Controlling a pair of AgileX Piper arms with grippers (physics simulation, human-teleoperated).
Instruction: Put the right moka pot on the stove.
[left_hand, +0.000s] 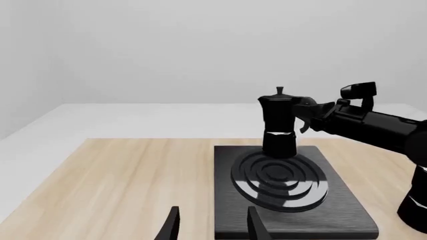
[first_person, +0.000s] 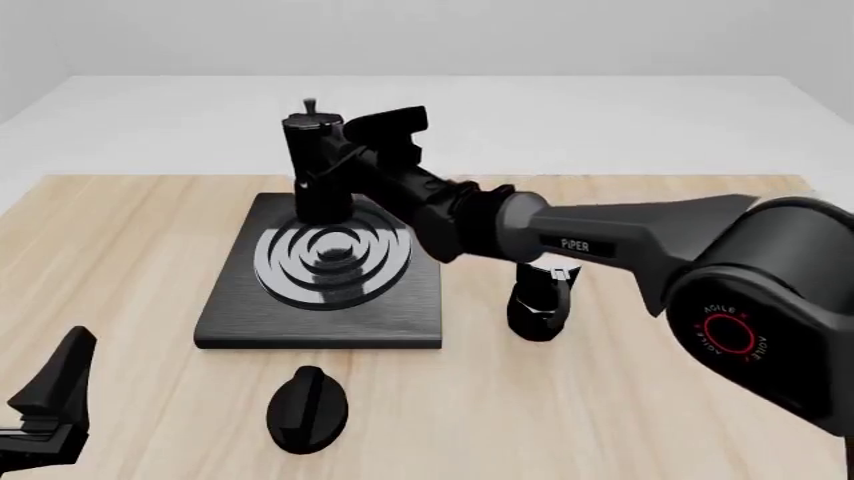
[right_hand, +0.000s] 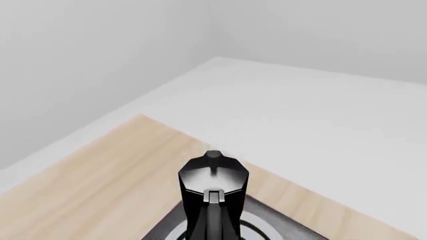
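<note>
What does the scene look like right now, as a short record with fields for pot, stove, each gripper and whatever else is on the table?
held pot: moka pot, upright over the stove's rings; contact with them unclear
stove: black slab on the table
right gripper: at the pot's handle side, apparently gripping it
left gripper: open, holding nothing, near the table's front
other pot: second moka pot on the table, right of the stove
knob: black oval knob in front of the stove

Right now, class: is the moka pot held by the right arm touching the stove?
Cannot tell. In the left wrist view the moka pot has its base at the stove rings, but neither contact nor gap shows plainly.
</note>
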